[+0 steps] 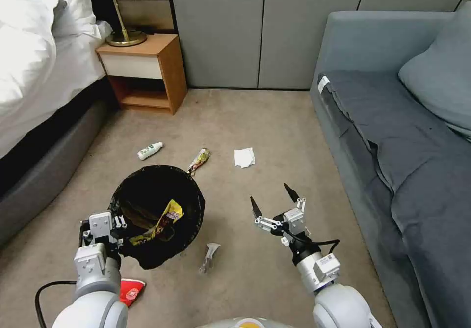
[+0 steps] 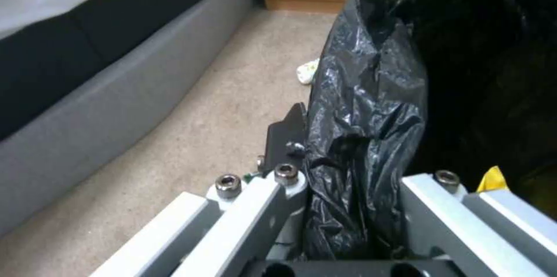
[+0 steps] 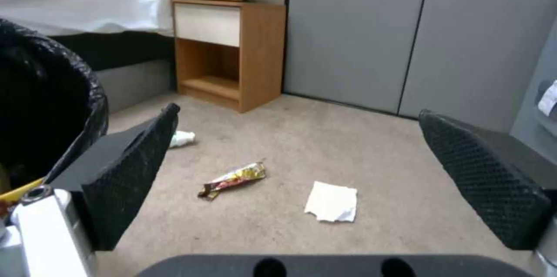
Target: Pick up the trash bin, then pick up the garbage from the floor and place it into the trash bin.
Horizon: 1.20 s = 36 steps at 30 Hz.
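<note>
Head view: left end effector [image 1: 114, 226] grips trash bin [image 1: 157, 210]; right end effector [image 1: 274, 201] released above carpet.

- I have a wooden nightstand [image 1: 147, 70] at the far left by the wall, with a white drawer front above an open shelf.
- A brass lamp base [image 1: 126, 37] stands on top of it.
- To my left runs the bed [image 1: 46, 166], its grey padded frame at floor level, with white bedding [image 1: 34, 58] hanging over the side.
- On my right is a grey-blue sofa [image 1: 387, 146] with a darker cover on the seat and a cushion [image 1: 439, 82] against its back.
- Grey wall panels [image 1: 260, 28] close off the far side.
- Beige carpet [image 1: 274, 131] covers the floor between bed and sofa.
</note>
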Available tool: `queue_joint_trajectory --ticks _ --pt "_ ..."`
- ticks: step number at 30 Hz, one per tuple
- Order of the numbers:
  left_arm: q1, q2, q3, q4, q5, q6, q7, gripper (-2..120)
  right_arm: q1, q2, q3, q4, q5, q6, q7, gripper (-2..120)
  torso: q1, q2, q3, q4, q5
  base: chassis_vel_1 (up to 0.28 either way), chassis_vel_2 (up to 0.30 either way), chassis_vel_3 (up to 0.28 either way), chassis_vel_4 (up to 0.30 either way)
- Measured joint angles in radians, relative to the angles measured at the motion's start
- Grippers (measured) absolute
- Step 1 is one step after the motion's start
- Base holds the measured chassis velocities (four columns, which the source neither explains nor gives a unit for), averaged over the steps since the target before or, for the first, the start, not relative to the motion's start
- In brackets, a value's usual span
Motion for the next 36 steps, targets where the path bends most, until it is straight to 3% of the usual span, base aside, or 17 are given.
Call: queue_joint_trajectory --ticks 18,36 --pt "-0.008 -0.002 0.009 0.004 0.000 0.002 0.001 3 0.007 -0.004 0.015 0.004 0.019 -0.008 -0.002 100 0.000 0.000 0.000 -0.0001 0.0001 0.011 0.011 0.011 0.012" --pt "-0.012 -0.003 0.017 0.016 0.006 0.003 0.003 3 0.019 -0.013 0.023 0.008 0.031 -0.022 -0.004 100 0.000 0.000 0.000 0.0001 0.0001 0.096 0.090 0.094 0.099"
